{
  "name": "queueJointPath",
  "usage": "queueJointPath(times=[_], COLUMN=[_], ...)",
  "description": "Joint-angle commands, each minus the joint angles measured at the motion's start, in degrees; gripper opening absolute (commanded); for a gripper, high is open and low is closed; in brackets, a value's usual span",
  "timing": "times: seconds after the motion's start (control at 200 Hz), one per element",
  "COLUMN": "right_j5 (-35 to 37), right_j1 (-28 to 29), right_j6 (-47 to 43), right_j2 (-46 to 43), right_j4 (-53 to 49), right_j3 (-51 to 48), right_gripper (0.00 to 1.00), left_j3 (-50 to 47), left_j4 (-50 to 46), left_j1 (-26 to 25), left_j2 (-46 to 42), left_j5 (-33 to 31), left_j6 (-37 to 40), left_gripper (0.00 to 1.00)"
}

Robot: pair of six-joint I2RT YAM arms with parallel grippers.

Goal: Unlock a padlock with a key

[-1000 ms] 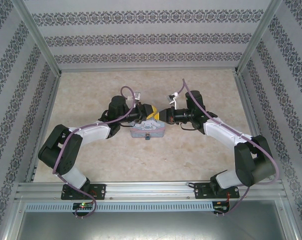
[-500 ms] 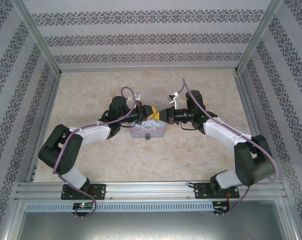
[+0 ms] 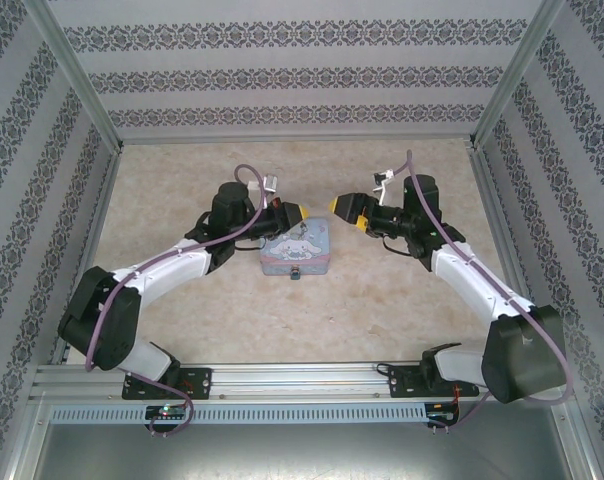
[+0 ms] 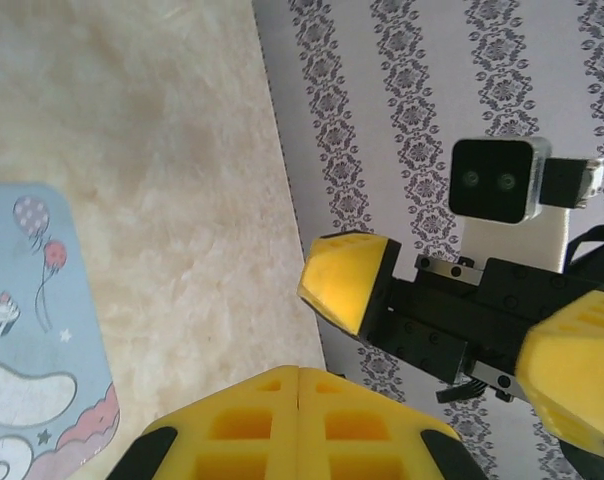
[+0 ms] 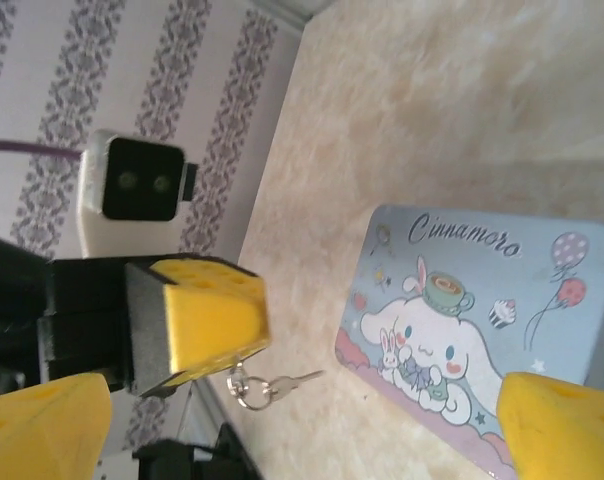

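**Currently: key aloft in left pincer, padlock low on the tin's near side**

Pressed together: left pincer [image 3: 294,212], apparently pinching the ring end, with key [image 5: 294,380] dangling just beneath the tips. Key shaft roughly level, pointing toward tin box [image 3: 295,248]. Spread wide and holding nothing: right pincer [image 3: 344,207], facing the left one, slightly apart, both raised over the tin's far side. Padlock [image 3: 295,274] at the middle of the tin's near wall, low by the table [image 3: 182,320], almost straight toward the bases from the left tips. Left arm judged nearer. Likely next: right pincer comes in and closes on the key, then left lets go.
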Motion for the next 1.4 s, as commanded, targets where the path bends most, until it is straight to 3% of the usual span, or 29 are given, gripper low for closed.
queueJointPath(times=[0.0, 0.065, 0.2, 0.36, 0.475, 0.57, 0.729, 1.119, 1.399], right_j5=[3.69, 2.93, 8.06, 23.06, 32.09, 26.10, 18.45, 13.14, 12.38], right_j1=[-0.07, 0.82, 3.92, 7.85, 9.19, 7.88, 9.09, 12.94, 13.86], right_j6=[5.84, 8.49, 10.90, 16.03, 22.14, 21.48, 20.98, 23.51, 24.71], right_j2=[1.74, 3.31, 3.30, -1.25, -3.51, -1.72, 2.81, 11.94, 14.50], right_j4=[2.00, 4.92, 6.44, 12.12, 23.26, 25.64, 30.41, 40.71, 43.14], right_j3=[-1.47, -1.26, -0.30, -4.01, -10.90, -10.47, -7.96, -2.28, -1.91], right_gripper=[0.98, 0.92, 0.85, 0.84, 0.83, 0.86, 0.83, 0.47, 0.35], left_j3=[2.24, 2.48, 1.46, -1.21, -3.34, -4.30, -4.66, -4.92, -5.18], left_j4=[-3.55, -2.06, 3.02, 10.04, 15.93, 19.37, 20.74, 21.00, 21.42], left_j1=[-0.61, -0.66, -0.76, -0.69, -0.74, -0.83, -1.39, -2.37, -2.54], left_j2=[-1.43, -0.94, -0.11, 0.33, 1.21, 2.02, 2.04, 1.76, 1.85], left_j5=[-2.87, -4.00, -8.02, -14.20, -18.00, -19.77, -21.45, -22.51, -22.53], left_j6=[5.70, 4.75, 1.37, -4.12, -8.51, -11.37, -12.28, -13.11, -13.30], left_gripper=[0.00, 0.00, 0.00, 0.00, 0.00, 0.00, 0.00, 0.00, 0.00])
